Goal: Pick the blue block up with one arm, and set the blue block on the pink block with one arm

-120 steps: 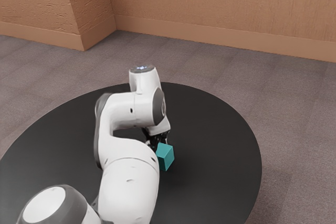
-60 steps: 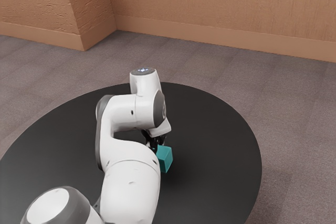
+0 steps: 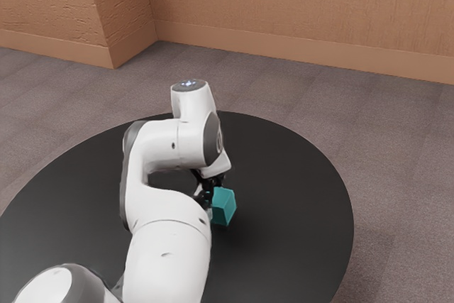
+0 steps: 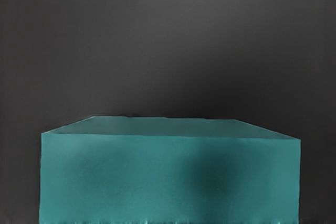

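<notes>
The blue block [image 3: 224,208], teal in colour, hangs tilted just above the black round table [image 3: 298,196], right beside my arm's forearm. My gripper [image 3: 211,201] reaches down from under the white wrist and is shut on the block's side nearest the arm. In the wrist view the blue block [image 4: 170,174] lies large and close under my hand, with the dark tabletop [image 4: 168,40] behind it.
The white arm's elbow and base [image 3: 167,246] bulk up on the exterior view's lower left, close to the block. The table's rim [image 3: 346,246] curves off at the right, with grey carpet [image 3: 397,147] beyond and a brown wall at the back.
The block has risen a little and turned, now tilted on the gripper. The arm's wrist has swung slightly toward the exterior view's left.
</notes>
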Controlling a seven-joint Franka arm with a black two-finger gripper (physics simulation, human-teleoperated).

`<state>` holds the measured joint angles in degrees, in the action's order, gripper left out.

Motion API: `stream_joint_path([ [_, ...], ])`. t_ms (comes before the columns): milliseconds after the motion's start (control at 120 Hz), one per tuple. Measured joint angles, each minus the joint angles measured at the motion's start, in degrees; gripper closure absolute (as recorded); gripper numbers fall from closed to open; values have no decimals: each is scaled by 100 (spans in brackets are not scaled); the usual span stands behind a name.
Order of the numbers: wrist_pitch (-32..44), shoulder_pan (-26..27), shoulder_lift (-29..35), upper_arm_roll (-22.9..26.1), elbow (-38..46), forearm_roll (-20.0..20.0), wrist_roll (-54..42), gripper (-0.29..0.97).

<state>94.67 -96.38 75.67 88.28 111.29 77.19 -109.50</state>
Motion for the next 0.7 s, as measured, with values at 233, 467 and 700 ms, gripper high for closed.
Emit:
stream_joint_path([
  [233, 23, 1182, -749, -1114, 1754, -806, -540, 34],
  [467, 42, 51, -791, -871, 1458, -953, -1339, 34],
  [700, 62, -334, -788, -634, 1258, -848, -2351, 34],
])
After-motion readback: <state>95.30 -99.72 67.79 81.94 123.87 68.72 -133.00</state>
